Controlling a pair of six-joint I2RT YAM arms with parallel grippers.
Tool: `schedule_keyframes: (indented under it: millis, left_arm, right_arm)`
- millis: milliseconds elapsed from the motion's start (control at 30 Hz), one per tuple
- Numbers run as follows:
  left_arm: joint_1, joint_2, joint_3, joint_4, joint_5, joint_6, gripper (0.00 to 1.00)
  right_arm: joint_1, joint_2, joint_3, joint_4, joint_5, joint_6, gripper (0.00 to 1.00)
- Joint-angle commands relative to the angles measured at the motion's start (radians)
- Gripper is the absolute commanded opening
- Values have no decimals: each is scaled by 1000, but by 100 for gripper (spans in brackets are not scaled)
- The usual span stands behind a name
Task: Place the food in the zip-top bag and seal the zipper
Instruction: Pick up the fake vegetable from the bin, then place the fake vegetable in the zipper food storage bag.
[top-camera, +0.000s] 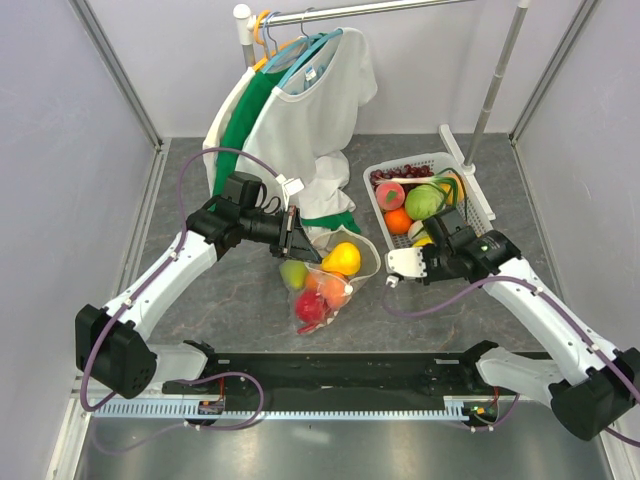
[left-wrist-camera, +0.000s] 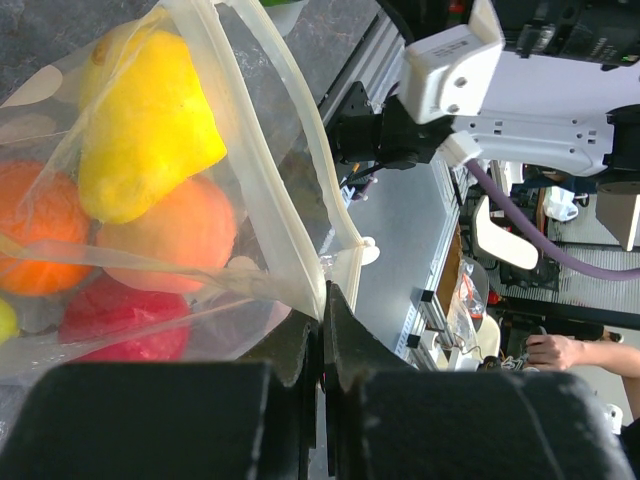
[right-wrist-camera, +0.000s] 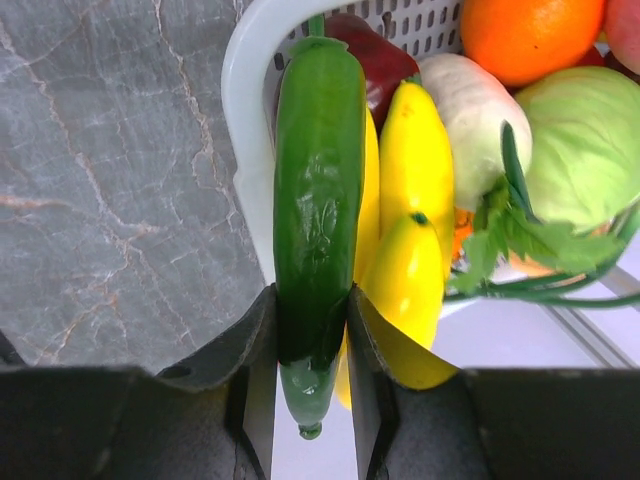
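Note:
The dotted zip-top bag (top-camera: 325, 290) lies mid-table holding food: a yellow fruit (left-wrist-camera: 150, 130), an orange peach (left-wrist-camera: 185, 225) and a red piece (left-wrist-camera: 120, 315). My left gripper (left-wrist-camera: 323, 310) is shut on the bag's mouth edge, pinching the pale zipper strip (left-wrist-camera: 300, 140) and holding the mouth up and open. My right gripper (right-wrist-camera: 312, 320) is at the near corner of the white basket (right-wrist-camera: 245, 120), with both jaws pressed against the sides of a long green cucumber (right-wrist-camera: 318, 200) that leans over the basket rim. In the top view the right gripper (top-camera: 428, 238) sits at the basket's front edge.
The basket (top-camera: 480, 200) also holds yellow pieces (right-wrist-camera: 415, 170), a green cabbage (right-wrist-camera: 580, 130), an orange (right-wrist-camera: 520, 35) and a dark red fruit. White and green garments (top-camera: 300, 110) hang from a rack at the back, just behind the bag. Grey side walls enclose the table.

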Motion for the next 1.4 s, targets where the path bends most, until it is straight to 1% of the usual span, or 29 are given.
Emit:
schedule_keyframes:
  millis: [0,167,333,367,433,567,667,833,1033,1233,1300,1367]
  left_arm:
    - [7,-23,0,34,36,-19,2]
    - [7,-17,3,34,37,-16,2]
    - [7,-11,1,34,34,-11,2]
    - [7,-11,1,36,34,-10,2]
    - [6,-13,4,34,37,-10,2]
    - [6,-14,4,34,39,-5,2]
    - [6,-20,4,34,39,4,2]
    - [6,-35,0,31,40,21,2]
    - [6,-36,-11,34,46,30,2]
    - [6,-32,-3,36,60,30,2]
    - [6,-36,-6,36,65,32,2]
    - [6,-40,-11,37,66,33,2]
  right_arm:
    - [4,-33,120,-64,-42,58,0]
    - [4,-22,284,-133,-115,157,0]
    - [4,25,444,-195,-238,306,0]
    - [4,47,494,-207,-294,349,0]
    - [5,70,538,-251,-350,380,0]
    - [11,194,654,-345,-486,446,0]
    - [31,275,706,-416,-542,461,0]
    - [128,347,740,-414,-497,475,0]
    - [189,475,817,-414,-477,510,0]
    - [200,614,881,-414,-528,592,0]
    - [205,639,903,-414,-557,613,0]
    - [206,682,946,-408,-580,651,0]
